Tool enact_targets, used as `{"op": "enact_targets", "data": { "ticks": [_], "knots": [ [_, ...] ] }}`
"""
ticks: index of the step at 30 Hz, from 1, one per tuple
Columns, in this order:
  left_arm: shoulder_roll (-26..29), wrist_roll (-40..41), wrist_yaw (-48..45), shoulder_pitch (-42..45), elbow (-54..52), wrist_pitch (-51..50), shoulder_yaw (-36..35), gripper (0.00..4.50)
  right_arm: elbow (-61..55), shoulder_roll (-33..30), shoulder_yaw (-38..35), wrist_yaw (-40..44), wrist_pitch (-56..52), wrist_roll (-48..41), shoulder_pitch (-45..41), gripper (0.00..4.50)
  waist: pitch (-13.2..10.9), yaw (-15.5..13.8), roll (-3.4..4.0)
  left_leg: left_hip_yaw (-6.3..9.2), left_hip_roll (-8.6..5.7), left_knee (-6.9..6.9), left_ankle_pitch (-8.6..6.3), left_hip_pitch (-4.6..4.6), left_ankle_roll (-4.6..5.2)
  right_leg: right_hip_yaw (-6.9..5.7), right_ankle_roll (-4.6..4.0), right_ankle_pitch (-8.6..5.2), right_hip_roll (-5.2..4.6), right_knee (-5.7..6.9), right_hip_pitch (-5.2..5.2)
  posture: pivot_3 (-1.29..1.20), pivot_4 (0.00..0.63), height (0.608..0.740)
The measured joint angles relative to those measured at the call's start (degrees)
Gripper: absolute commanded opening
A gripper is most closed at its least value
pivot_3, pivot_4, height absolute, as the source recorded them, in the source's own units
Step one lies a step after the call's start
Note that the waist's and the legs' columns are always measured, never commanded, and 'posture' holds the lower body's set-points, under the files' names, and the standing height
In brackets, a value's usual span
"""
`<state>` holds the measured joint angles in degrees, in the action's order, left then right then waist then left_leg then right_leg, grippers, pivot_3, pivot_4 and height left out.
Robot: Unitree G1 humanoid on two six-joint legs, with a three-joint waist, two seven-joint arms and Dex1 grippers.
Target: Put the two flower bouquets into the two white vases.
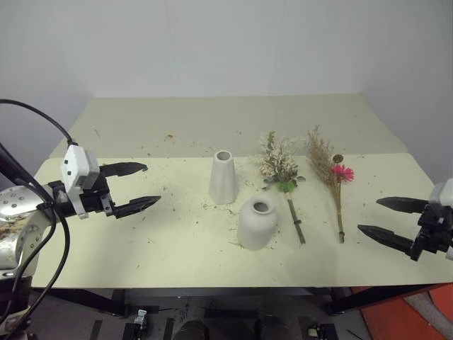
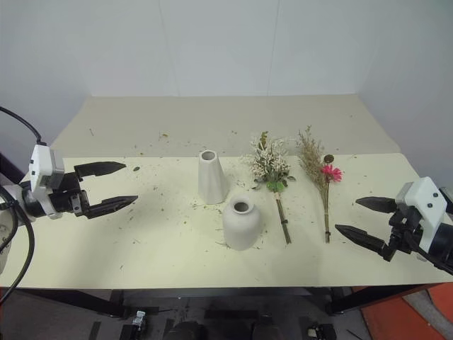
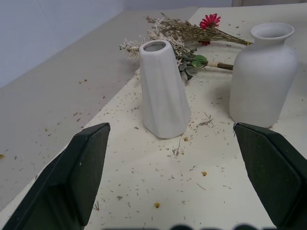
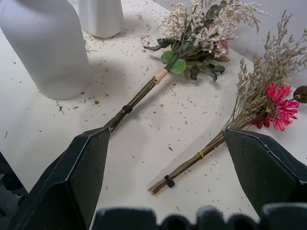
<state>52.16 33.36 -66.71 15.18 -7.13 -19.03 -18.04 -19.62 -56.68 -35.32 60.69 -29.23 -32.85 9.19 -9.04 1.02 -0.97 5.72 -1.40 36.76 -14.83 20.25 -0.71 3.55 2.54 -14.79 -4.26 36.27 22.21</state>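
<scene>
Left gripper (image 1: pixel 145 186): jaws spread, empty | right gripper (image 1: pixel 380 217): jaws spread, empty | both bouquets, cream-white bouquet (image 1: pixel 280 170) and pink-daisy grass bouquet (image 1: pixel 330 172), lain flat on table (image 1: pixel 106 248) | cone vase (image 1: pixel 223 177) and squat vase (image 1: pixel 257 223) upright beside them.

Light is even and fairly bright, coming from above, and the pale bench (image 1: pixel 177 241) shows no glare. Shadows are soft: a faint one lies at the foot of the squat vase (image 1: pixel 257 223), and in the right wrist view a grey patch spreads from that vase toward the cream-white bouquet (image 4: pixel 192 43). The head views are sharp across the middle, with dry crumbs plainly readable. In both wrist views the black fingers (image 3: pixel 72 177) of each pincer are close to the lens and slightly soft, while the tall vase (image 3: pixel 163 88) is crisp.
</scene>
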Motion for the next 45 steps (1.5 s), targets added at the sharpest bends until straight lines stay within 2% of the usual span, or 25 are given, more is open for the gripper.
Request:
{"op": "enact_targets", "data": {
  "ticks": [10,18,22,25,29,39,45],
  "knots": [
    [0.0,0.5,-2.4,0.9,0.4,0.0,0.1,4.50,0.1,0.3,0.2,-1.7,0.0,0.0,-3.0,4.46,0.0,0.0,0.00,0.00,-0.01,0.00,0.00,0.00,0.00,0.00,0.00,0.00,0.00,0.01,0.00,0.00,0.150,0.740],
    [0.4,0.8,-4.1,5.8,1.8,-3.1,2.7,4.50,0.0,2.3,1.7,-7.8,-1.9,-0.1,-9.4,4.46,0.0,0.0,0.01,0.00,-0.02,0.01,0.00,0.02,0.00,0.00,-0.01,0.02,0.01,0.00,0.01,0.00,0.150,0.740],
    [0.6,1.5,-5.4,9.5,2.4,-6.0,5.0,4.50,-0.5,0.9,6.9,-14.2,-8.2,1.0,-13.8,4.46,0.0,0.2,0.00,0.00,-0.01,0.02,0.00,0.01,0.00,0.00,-0.01,0.04,0.03,0.04,0.03,0.00,0.150,0.740],
    [0.3,2.1,-5.9,13.1,3.1,-7.5,6.6,4.50,-0.5,-3.2,12.9,-16.4,-15.4,1.5,-17.5,4.46,0.0,0.2,0.04,0.00,-0.01,0.03,0.00,0.02,0.00,-0.01,-0.01,0.04,0.03,0.02,0.05,0.00,0.150,0.740],
    [-0.3,2.4,-8.0,17.6,5.7,-7.6,9.2,4.50,1.5,-4.1,20.0,-19.2,-24.6,1.4,-26.2,4.46,0.0,0.5,0.03,0.00,-0.03,0.03,0.00,0.05,0.01,-0.02,-0.01,0.04,0.02,0.00,0.07,0.00,0.150,0.740],
    [-1.8,0.5,-12.8,22.9,9.4,-6.8,13.1,4.50,9.5,-3.2,32.0,-23.4,-40.0,3.0,-42.3,4.46,-0.1,1.1,0.04,0.00,-0.07,0.06,-0.01,0.16,0.04,-0.03,-0.01,0.05,-0.02,0.00,0.19,0.00,0.150,0.740],
    [-3.4,-0.6,-14.3,25.5,11.8,-4.9,14.8,4.50,23.6,-0.1,41.5,-24.5,-43.7,8.4,-52.4,4.46,-0.1,1.6,0.04,0.00,-0.07,0.05,-0.02,0.17,0.05,-0.03,-0.01,0.05,0.00,0.01,0.25,0.00,0.150,0.740]
  ]
}}
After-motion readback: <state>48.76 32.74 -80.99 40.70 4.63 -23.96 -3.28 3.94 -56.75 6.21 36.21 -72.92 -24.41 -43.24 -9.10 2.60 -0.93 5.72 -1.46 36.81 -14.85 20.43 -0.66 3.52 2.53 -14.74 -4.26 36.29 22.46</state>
